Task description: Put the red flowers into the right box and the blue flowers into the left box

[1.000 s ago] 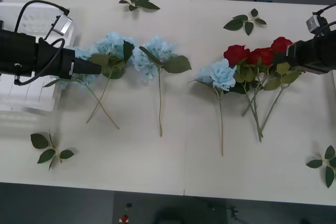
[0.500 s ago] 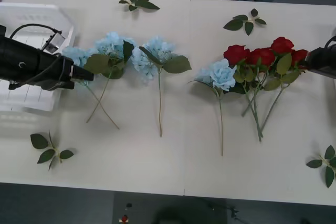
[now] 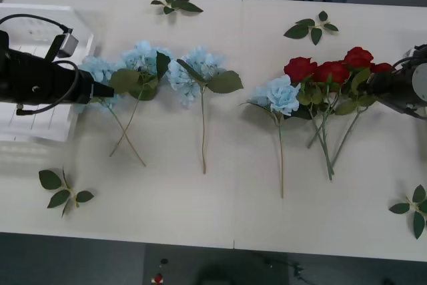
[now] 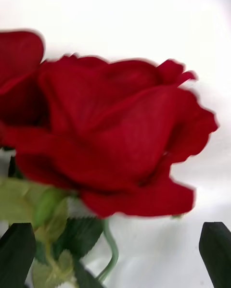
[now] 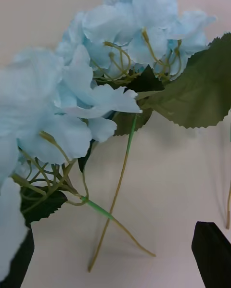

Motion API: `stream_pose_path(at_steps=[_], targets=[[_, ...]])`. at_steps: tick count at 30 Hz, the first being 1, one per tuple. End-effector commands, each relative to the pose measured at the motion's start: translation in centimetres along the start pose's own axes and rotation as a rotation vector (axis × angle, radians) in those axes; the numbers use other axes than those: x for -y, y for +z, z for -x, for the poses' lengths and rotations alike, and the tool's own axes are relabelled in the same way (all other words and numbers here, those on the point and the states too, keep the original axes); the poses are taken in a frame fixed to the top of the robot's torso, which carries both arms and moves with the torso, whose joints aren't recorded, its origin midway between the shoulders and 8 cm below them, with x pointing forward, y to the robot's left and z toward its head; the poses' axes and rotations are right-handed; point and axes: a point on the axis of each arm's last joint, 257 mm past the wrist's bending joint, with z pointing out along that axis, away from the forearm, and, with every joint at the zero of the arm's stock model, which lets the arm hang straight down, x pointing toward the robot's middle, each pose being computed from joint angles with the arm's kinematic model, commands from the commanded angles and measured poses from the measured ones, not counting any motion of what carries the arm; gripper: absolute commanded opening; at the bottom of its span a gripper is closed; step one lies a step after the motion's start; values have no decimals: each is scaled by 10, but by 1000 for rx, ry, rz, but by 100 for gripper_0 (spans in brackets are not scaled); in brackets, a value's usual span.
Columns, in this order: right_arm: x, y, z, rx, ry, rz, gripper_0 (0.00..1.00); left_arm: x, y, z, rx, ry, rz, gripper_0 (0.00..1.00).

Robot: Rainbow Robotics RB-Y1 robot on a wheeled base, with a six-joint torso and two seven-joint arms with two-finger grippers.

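Several red flowers [image 3: 332, 71] lie bunched at the table's right, stems toward me. My right gripper [image 3: 369, 85] is at the bunch's right side, open, with one red bloom [image 4: 120, 134] close ahead of its fingers [image 4: 214, 249] and nothing held. Three blue flowers [image 3: 143, 57] lie left of centre and another [image 3: 283, 95] beside the roses. My left gripper [image 3: 105, 90] is open at the leftmost blue head [image 3: 97, 70], whose petals [image 5: 57, 119] sit just before the fingers [image 5: 211, 254]. The left box [image 3: 40, 131] stands behind that arm. The right box is out of view.
Flowerless leaf sprigs lie at the back [image 3: 177, 3], back right [image 3: 312, 27], front left [image 3: 63, 190] and front right edge [image 3: 413, 208]. Bare table stretches between the flower stems and the front edge.
The right arm drew back from the flowers, then came in again. The left gripper now stops short of its earlier reach; the leftmost blue flower's stem has shifted slightly.
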Motion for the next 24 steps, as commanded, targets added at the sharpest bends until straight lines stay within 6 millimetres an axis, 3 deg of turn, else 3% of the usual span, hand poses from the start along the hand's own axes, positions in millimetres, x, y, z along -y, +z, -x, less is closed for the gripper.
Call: stream_pose_path(at_steps=[1, 10, 17, 18, 20, 21, 23, 24], targets=[[0, -3, 21, 39, 97, 15, 100, -8, -9, -4, 63, 74, 55, 96], [2, 16, 9, 48, 86, -12, 100, -16, 17, -52, 41, 26, 98, 96], [-10, 26, -2, 49, 71, -7, 97, -7, 33, -52, 69, -20, 107, 96], [-11, 26, -2, 52, 68, -6, 92, -6, 33, -52, 72, -25, 103, 96], [-14, 29, -4, 57, 61, -5, 56, 0, 35, -48, 80, -30, 94, 96], [-15, 29, -3, 63, 60, -4, 45, 0, 35, -46, 82, -32, 94, 96], [-18, 30, -5, 61, 64, -1, 1, 0, 35, -43, 90, -35, 103, 96], [-18, 30, -5, 62, 64, 0, 0, -1, 35, -42, 93, -34, 108, 96]])
